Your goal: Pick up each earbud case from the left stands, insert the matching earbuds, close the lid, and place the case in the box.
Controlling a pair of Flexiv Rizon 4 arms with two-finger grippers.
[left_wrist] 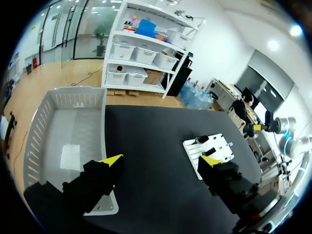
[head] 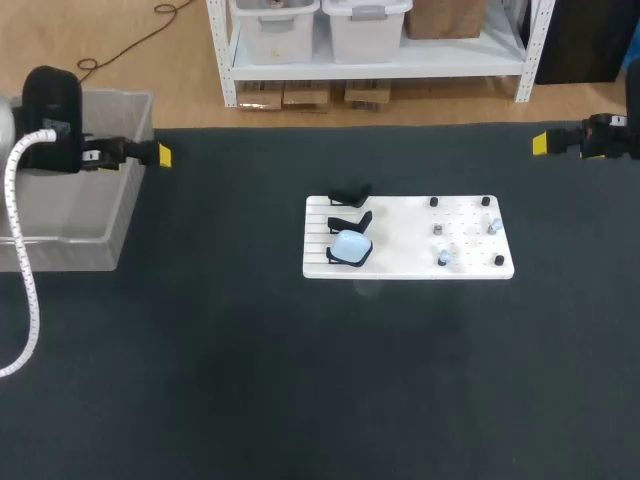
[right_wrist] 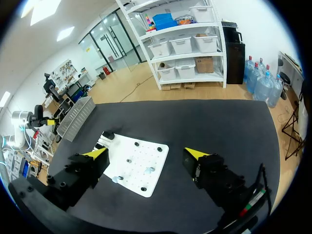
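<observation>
A white board (head: 470, 262) lies mid-table. Three black stands line its left side, and a pale blue earbud case (head: 351, 244) rests on the nearest stand (head: 350, 258); the two farther stands (head: 350, 193) carry nothing. Small earbuds (head: 447, 258) sit among black pegs on the board's right half. My left gripper (head: 160, 155) hovers open at the far left, over the edge of the grey box (head: 125, 200). My right gripper (head: 541, 143) hovers open at the far right. In the left wrist view the open gripper (left_wrist: 161, 161) frames the box (left_wrist: 68, 131) and board (left_wrist: 217, 146).
The dark table mat spreads around the board on all sides. In the right wrist view the board (right_wrist: 141, 183) lies ahead of the open gripper (right_wrist: 146, 153), with earbuds (right_wrist: 150, 169) on it. The box holds one flat pale sheet (left_wrist: 70, 157).
</observation>
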